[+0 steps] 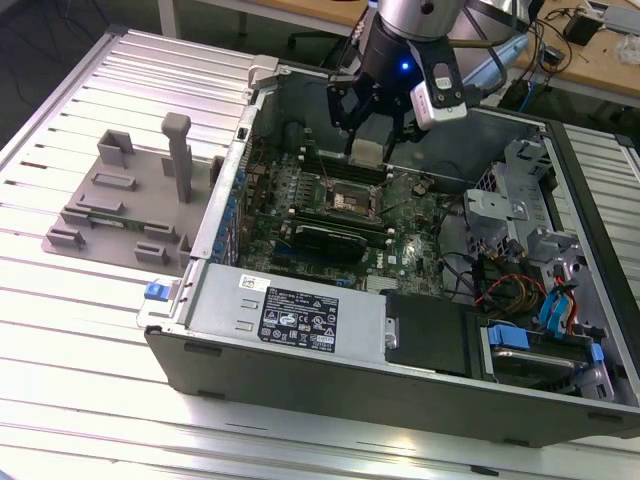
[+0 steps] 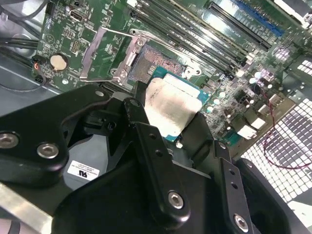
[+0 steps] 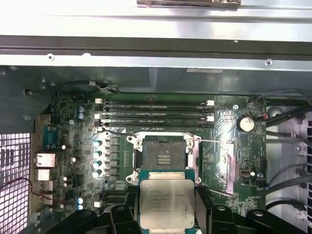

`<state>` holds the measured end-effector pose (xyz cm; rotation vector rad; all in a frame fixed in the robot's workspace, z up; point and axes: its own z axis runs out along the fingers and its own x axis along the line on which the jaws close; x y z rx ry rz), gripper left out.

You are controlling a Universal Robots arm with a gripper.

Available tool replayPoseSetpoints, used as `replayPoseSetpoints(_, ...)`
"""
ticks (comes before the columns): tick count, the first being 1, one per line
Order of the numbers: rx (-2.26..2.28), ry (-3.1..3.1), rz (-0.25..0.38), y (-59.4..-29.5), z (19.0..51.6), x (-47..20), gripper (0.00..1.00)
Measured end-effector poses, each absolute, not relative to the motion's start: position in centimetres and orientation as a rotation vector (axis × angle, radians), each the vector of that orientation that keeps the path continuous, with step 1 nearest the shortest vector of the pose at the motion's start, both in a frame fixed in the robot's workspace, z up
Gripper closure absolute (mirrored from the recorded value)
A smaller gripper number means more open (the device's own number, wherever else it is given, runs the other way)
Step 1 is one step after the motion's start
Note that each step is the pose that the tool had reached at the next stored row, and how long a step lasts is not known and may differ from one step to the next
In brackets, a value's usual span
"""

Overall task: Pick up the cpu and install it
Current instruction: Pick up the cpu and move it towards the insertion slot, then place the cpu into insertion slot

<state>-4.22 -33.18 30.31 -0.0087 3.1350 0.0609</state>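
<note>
The cpu (image 1: 368, 152), a flat square chip with a silvery top plate, hangs in my gripper (image 1: 369, 148) above the motherboard inside the open computer case (image 1: 300, 350). In both wrist views the black fingers (image 2: 201, 130) clamp the cpu (image 2: 168, 109) by two opposite edges. The cpu (image 3: 166, 202) sits in the gripper (image 3: 166, 217) just beside the black-framed socket (image 3: 165, 153), not over it. The socket (image 2: 157, 62) is bare, with its metal load plate (image 2: 105, 53) swung open. In the exterior view the socket (image 1: 350, 200) lies a little nearer than the gripper.
Memory slots (image 3: 153, 114) run along the socket's far side and a coin battery (image 3: 246, 123) sits nearby. A power supply (image 1: 290, 315) fills the case's front; drive bays and cables (image 1: 540, 260) crowd the exterior view's right. A grey fixture (image 1: 130, 200) stands on the slatted table.
</note>
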Motion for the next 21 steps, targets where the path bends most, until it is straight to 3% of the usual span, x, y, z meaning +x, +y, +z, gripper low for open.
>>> replayPoseSetpoints(21,-0.009,3.133,0.061,-32.2,28.7,-4.5,0.45)
